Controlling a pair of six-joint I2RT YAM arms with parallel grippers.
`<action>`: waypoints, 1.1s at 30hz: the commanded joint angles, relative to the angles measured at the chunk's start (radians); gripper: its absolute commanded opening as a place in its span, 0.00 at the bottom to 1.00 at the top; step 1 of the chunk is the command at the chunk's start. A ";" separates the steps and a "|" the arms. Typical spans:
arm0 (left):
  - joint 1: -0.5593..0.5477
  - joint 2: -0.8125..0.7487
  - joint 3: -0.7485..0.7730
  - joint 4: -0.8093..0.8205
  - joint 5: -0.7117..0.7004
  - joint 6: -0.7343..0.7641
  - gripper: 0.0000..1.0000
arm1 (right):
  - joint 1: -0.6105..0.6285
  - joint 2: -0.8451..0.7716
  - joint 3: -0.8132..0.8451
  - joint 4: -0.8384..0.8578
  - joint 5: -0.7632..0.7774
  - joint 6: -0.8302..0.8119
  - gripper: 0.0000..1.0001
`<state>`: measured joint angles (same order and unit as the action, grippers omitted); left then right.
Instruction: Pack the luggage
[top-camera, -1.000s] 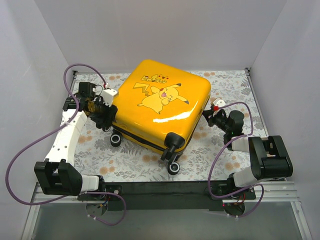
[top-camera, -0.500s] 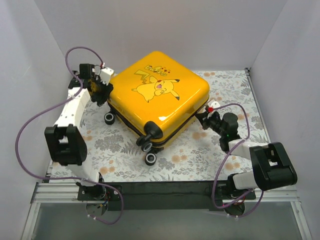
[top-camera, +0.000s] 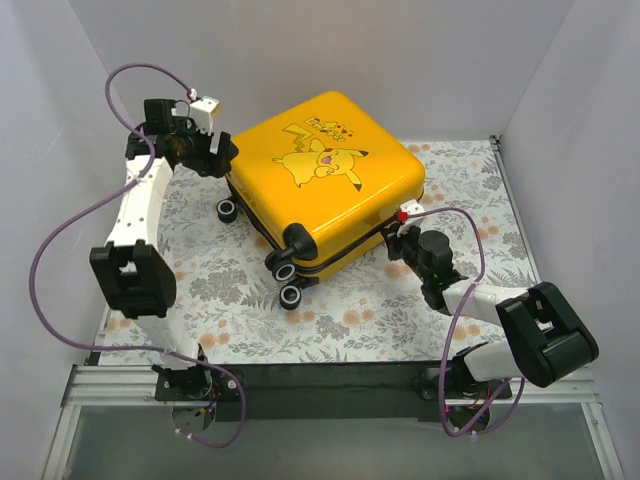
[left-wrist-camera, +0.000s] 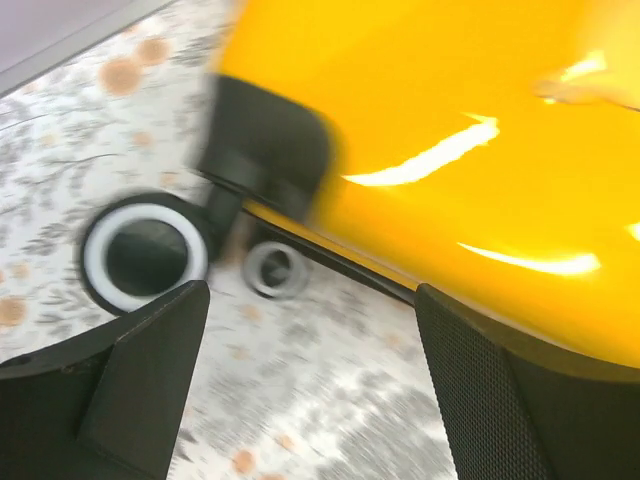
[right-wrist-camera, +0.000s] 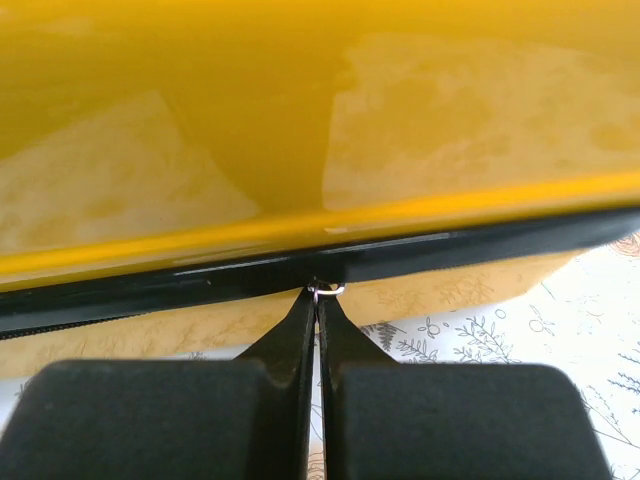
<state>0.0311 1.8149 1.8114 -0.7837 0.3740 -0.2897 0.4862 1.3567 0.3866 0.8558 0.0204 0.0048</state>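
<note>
The luggage (top-camera: 330, 190) is a glossy yellow hard-shell case lying closed and flat on the floral mat, cartoon lid up. My left gripper (top-camera: 218, 152) hangs open at its far left corner with nothing between the fingers. In the left wrist view the left gripper (left-wrist-camera: 310, 292) frames bare mat beside the yellow shell (left-wrist-camera: 450, 150) and a black wheel (left-wrist-camera: 145, 255). My right gripper (top-camera: 393, 238) is at the near right side of the case. In the right wrist view the right gripper (right-wrist-camera: 318, 292) is shut on the small metal zipper pull (right-wrist-camera: 328, 290) on the black zipper band (right-wrist-camera: 200, 282).
Black wheels (top-camera: 288, 283) stick out at the near left corner, another wheel (top-camera: 227, 211) on the left side. The floral mat (top-camera: 240, 300) covers the table, white walls enclose it. Purple cables (top-camera: 60, 240) loop from both arms.
The luggage has turned and slid toward the back left. My left gripper let go, opened and rose to the far left corner. The right gripper followed leftward, still pinching the zipper pull.
</note>
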 joint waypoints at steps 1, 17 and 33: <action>-0.039 -0.274 -0.044 -0.219 0.276 -0.008 0.83 | 0.032 -0.008 0.060 0.089 0.006 0.043 0.01; -0.428 -0.479 -0.405 -0.305 0.149 -0.092 0.84 | 0.031 0.001 0.063 0.089 -0.011 0.000 0.01; -0.605 -0.425 -0.552 -0.154 -0.113 -0.123 0.71 | 0.029 0.027 0.072 0.089 -0.034 -0.031 0.01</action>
<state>-0.5674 1.3968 1.2697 -1.0023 0.3531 -0.3973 0.4961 1.3724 0.3969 0.8555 0.0425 -0.0189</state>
